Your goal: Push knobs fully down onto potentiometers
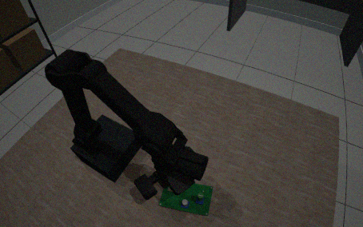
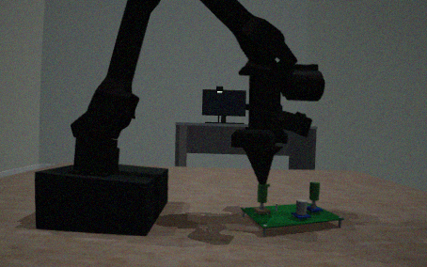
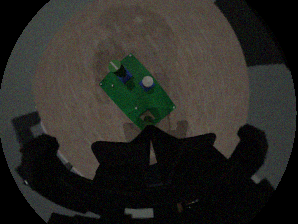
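a: where is everything placed, taken from the circuit board [image 2: 291, 214]?

b: the board is seen standing on its short legs on the wooden table [image 2: 376, 235], a little way to the right of the arm's black base [image 2: 101, 198]. at the board's near-left corner a green knob [image 2: 262, 192] is seen upright on its shaft. at the far-right side a second green knob [image 2: 314, 191] is seen, also raised. between them, nearer the second, a short grey-capped part [image 2: 301, 206] is mounted.

a: and the gripper [image 2: 261, 180]?

b: it is held pointing straight down over the near-left knob, tips at the knob's top. the fingers are pressed together with nothing pinched; the closed tip is being used as a pusher. actual contact cannot be told for certain.

a: what could go wrong?

b: the tip is narrow, so if the push is off the knob's centre, the knob could be tipped and the shaft levered sideways. the potentiometer could then be torn loose from the board. since only the corner is loaded, the board could be rocked on its legs. too deep a press could also overload the solder points.
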Controlling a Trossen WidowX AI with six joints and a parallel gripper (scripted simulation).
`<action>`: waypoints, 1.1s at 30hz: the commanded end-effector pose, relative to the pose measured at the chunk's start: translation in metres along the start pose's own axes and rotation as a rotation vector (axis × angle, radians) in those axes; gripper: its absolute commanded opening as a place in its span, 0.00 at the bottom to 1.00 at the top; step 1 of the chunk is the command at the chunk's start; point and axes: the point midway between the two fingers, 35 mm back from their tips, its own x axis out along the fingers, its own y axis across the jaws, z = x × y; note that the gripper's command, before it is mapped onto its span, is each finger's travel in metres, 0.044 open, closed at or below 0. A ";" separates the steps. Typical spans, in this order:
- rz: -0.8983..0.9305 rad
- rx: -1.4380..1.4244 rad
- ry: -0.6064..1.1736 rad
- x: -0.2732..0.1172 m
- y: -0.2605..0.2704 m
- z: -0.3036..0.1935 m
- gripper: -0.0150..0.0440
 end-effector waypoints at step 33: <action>0.003 -0.003 0.002 0.014 0.002 0.001 0.25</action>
